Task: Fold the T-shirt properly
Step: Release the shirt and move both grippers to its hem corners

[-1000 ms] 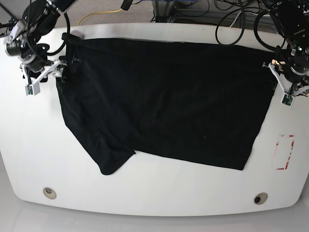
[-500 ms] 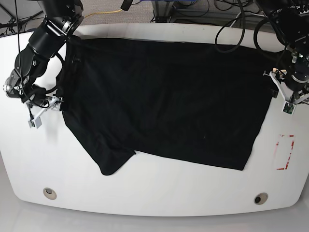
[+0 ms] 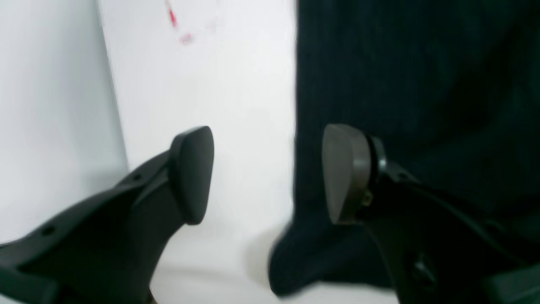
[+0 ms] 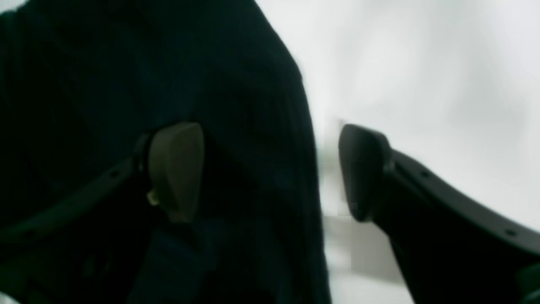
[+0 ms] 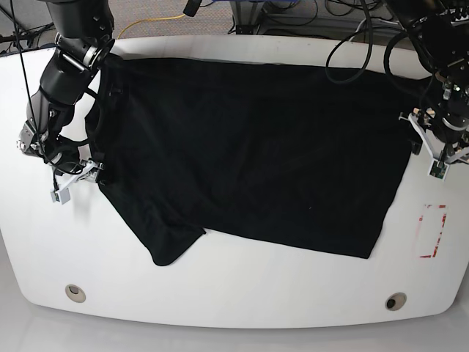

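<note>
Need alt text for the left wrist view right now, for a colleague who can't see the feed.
The open left pincer straddles the edge of the black T-shirt: one fingertip over the cloth, the other over the bare white table. Faint red marks show on the table at the top. The image is slightly blurred.

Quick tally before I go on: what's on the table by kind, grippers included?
T-shirt, black: 1
Grippers, left gripper and right gripper, both open astride a shirt edge: 2
Red-outlined marking on the white table: 1
Round holes in the table, near edge: 2
Total: 6
</note>
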Action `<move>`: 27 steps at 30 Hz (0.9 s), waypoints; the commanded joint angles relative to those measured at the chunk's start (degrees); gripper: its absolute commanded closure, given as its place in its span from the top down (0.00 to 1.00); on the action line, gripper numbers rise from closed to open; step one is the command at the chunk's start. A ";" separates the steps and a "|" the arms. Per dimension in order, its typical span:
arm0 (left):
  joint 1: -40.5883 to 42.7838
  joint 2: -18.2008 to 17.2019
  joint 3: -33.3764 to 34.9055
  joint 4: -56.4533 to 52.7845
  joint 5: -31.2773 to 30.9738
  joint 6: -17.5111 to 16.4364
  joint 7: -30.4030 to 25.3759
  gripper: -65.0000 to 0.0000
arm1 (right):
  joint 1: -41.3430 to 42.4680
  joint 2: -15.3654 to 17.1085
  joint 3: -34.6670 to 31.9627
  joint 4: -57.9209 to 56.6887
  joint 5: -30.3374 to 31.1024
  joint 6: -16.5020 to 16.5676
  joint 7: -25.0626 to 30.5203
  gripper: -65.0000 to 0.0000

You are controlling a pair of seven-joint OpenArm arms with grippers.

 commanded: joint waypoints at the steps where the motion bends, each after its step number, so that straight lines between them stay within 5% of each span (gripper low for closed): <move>1: -2.34 -0.86 -0.30 -0.60 -0.12 0.34 -0.85 0.57 | 0.56 0.10 -0.21 0.04 -0.95 -0.12 -2.14 0.73; 5: -8.41 -0.86 0.05 -7.46 1.72 0.34 -0.94 0.58 | 0.56 -1.39 -0.30 0.04 -1.13 -0.12 -2.14 0.67; 11: -18.34 -0.94 0.23 -22.23 1.90 0.34 -1.82 0.58 | 0.56 -2.63 -2.94 0.13 -1.13 -0.12 -2.14 0.35; 17: -23.79 -0.94 0.93 -34.18 1.99 0.34 -12.10 0.58 | 0.56 -2.98 -6.46 0.22 -0.51 -0.12 -2.14 0.01; 27: -29.68 -1.91 5.33 -54.84 1.99 5.22 -27.75 0.58 | 0.47 -2.98 -7.34 0.22 -0.78 -0.12 -2.05 0.00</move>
